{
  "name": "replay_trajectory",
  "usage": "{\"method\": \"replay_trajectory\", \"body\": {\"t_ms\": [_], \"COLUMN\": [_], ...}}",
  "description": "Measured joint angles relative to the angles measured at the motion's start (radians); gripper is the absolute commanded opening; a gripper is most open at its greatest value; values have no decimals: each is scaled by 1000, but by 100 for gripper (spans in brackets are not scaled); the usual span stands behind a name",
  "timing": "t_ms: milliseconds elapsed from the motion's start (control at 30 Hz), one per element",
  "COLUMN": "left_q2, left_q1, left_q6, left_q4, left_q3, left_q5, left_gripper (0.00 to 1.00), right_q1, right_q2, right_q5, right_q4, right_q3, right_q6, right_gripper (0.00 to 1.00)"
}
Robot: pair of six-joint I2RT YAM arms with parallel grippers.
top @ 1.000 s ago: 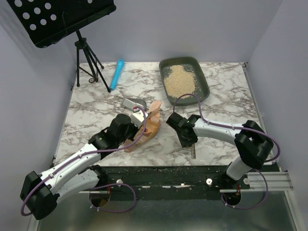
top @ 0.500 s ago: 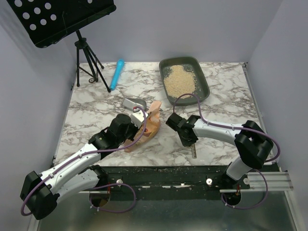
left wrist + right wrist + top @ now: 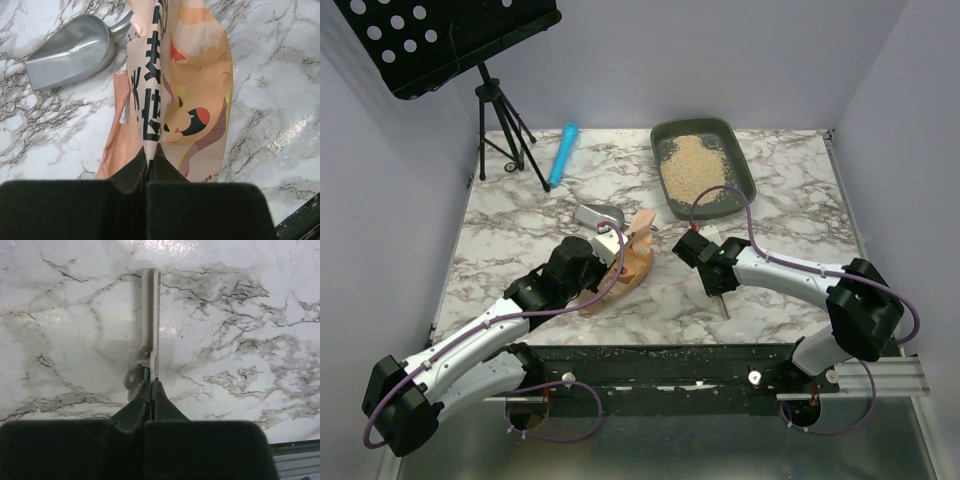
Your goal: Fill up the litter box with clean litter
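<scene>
The dark grey-green litter box (image 3: 745,163) sits at the back of the table, with pale beige clean litter (image 3: 692,170) piled in it. My left gripper (image 3: 603,262) is shut on the edge of the orange-pink printed bag (image 3: 632,255), which lies on the table. In the left wrist view the bag (image 3: 195,95) stretches away from the closed gripper (image 3: 150,150). My right gripper (image 3: 718,287) is shut on a beige bag clip (image 3: 723,306), right of the bag. In the right wrist view the clip (image 3: 151,315) sticks out of the gripper (image 3: 151,384) over the marble.
A silver metal scoop (image 3: 600,215) lies just behind the bag and also shows in the left wrist view (image 3: 75,52). A blue tube (image 3: 563,153) lies at the back left beside a music stand's tripod (image 3: 502,140). Spilled grains line the table's front edge (image 3: 650,347).
My right gripper has moved a little back and to the right, away from the front edge, with the clip in it. The left arm and bag have not moved.
</scene>
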Motion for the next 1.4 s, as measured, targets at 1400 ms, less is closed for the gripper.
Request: {"method": "replay_trajectory", "body": {"t_ms": [1400], "left_q2": [423], "left_q1": [-6], "left_q6": [426], "left_q4": [75], "left_q3": [263], "left_q5": [669], "left_gripper": [7], "right_q1": [-162], "right_q2": [-576], "right_q5": [-79], "right_q4": [69], "right_q3": [26], "right_q6": [-192], "right_gripper": [0]}}
